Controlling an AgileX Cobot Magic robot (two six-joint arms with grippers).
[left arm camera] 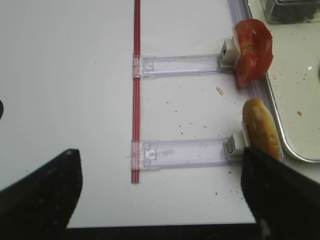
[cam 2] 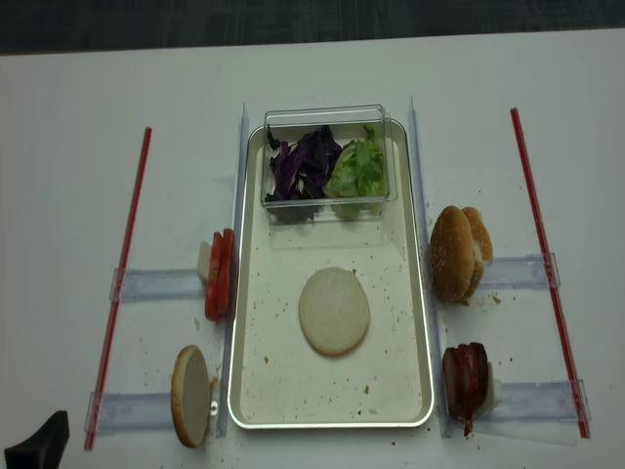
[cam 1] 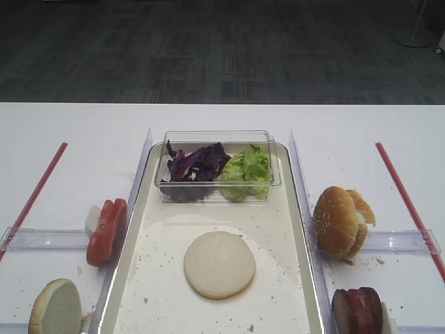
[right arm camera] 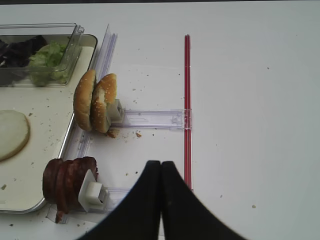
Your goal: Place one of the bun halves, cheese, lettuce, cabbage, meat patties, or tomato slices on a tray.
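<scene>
On the tray (cam 1: 139, 229), one bun half (cam 1: 220, 264) lies flat, cut face up, mid-floor. Lettuce (cam 1: 245, 172) and cabbage (cam 1: 197, 164) share the clear box (cam 1: 217, 137) at the tray's far end. Tomato slices (cam 1: 106, 231) stand on edge left of the tray, another bun half (cam 1: 55, 307) nearer; meat patties (cam 1: 358, 310) on the right (sesame buns (cam 1: 342, 222) beyond). My left fingers (left arm camera: 160, 192) are spread wide over bare desk (left arm camera: 65, 75), holding nothing; my right fingers (right arm camera: 160, 200) are partly open, empty.

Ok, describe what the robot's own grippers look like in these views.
Only the fingers show. The right gripper has two smooth matte black fingers, broad at the base and tapering to narrow tips. The left gripper shows as two wide black wedge-shaped fingers at the frame's lower corners. No cables, markings or arm links are visible.
</scene>
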